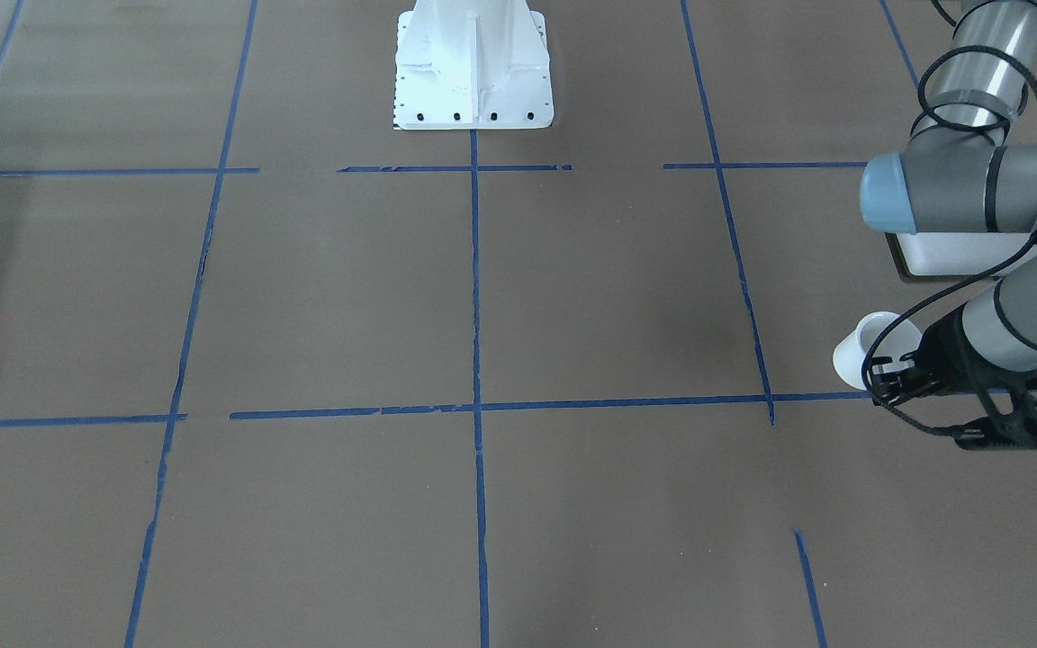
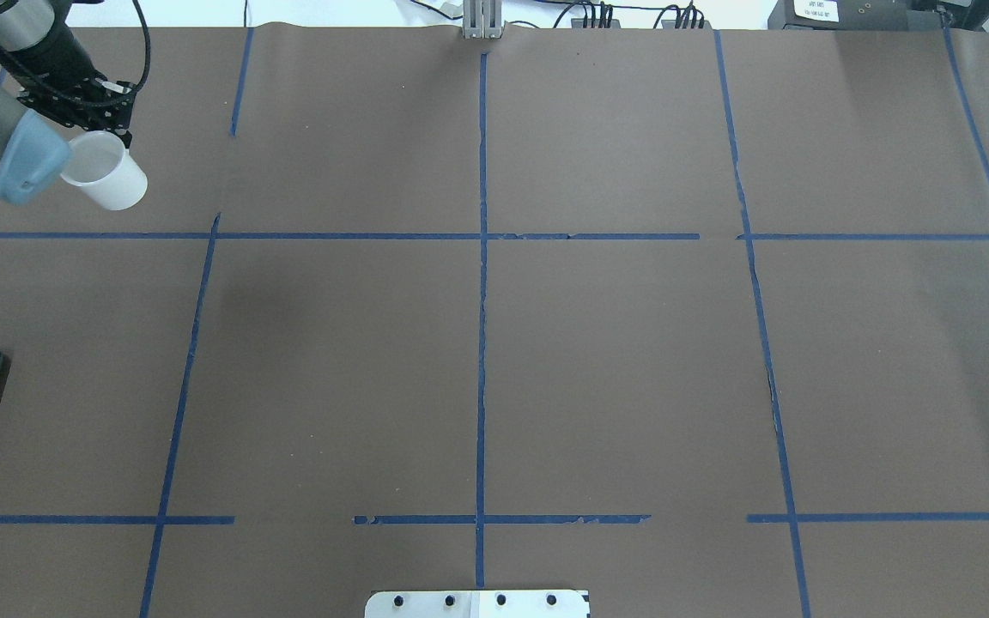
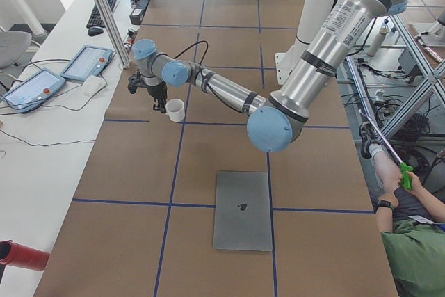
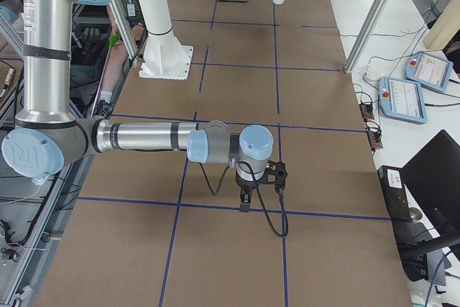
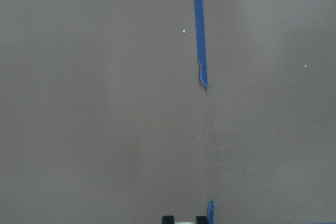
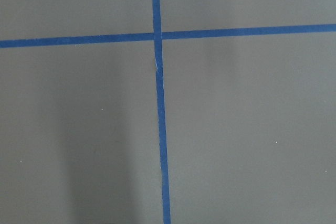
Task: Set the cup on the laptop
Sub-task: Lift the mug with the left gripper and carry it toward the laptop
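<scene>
a: where's the cup [image 2: 112,184]?

b: upright at the far left corner of the table [image 2: 615,360], toward the operators' side. its base is well clear of the surface.

a: and the jaws?

b: the left gripper [image 3: 160,106] comes down from above and meets the cup at its rim, on the side facing the operators. the cup's body sits just beside the fingers, toward the robot, not centred under them. in the left wrist view a sliver of white shows between the two dark fingertips [image 5: 168,219] at the bottom edge, so the jaws stand narrow, pinched on the cup's wall. i cannot make out the handle.

a: the laptop [image 3: 243,210]?

b: lying flat with the lid closed and the logo up, at the table's left end. it is nearer the robot than the cup and well apart from it. nothing rests on the lid.

a: the other arm?

b: the right gripper [image 4: 244,205] points down near a blue tape [image 2: 482,343] line at the opposite end of the table. only the side view shows it, so i cannot tell how its jaws stand.
</scene>
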